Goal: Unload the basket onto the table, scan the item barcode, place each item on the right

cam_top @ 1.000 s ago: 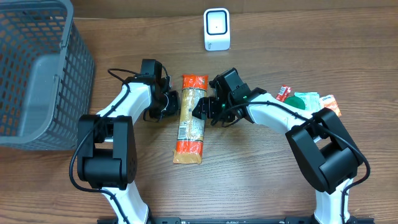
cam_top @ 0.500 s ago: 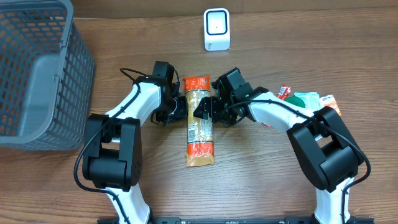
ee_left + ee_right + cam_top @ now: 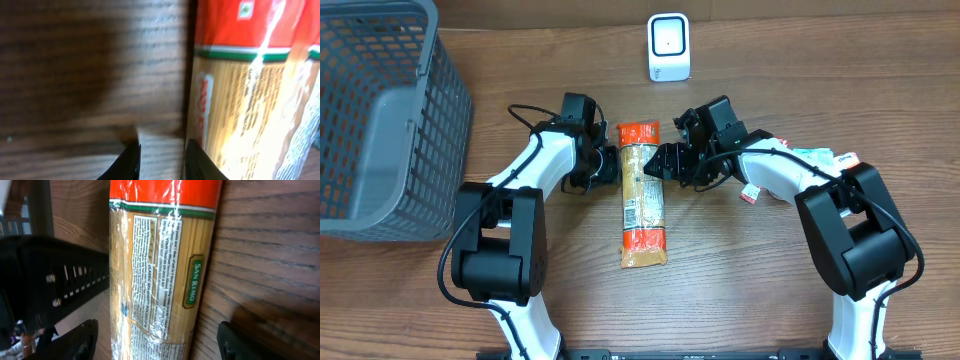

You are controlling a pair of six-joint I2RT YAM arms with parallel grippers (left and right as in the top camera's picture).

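While flat, spaghetti (image 3: 642, 200) beside left pincer (image 3: 609, 167)

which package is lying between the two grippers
The long spaghetti pack, red at its far end; the small red, green and orange packets lie bunched off to the right.

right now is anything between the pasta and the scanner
Nothing visible. Only bare table lies between the pasta and the scanner. The left gripper and right gripper sit at the pasta's sides, out of that path.
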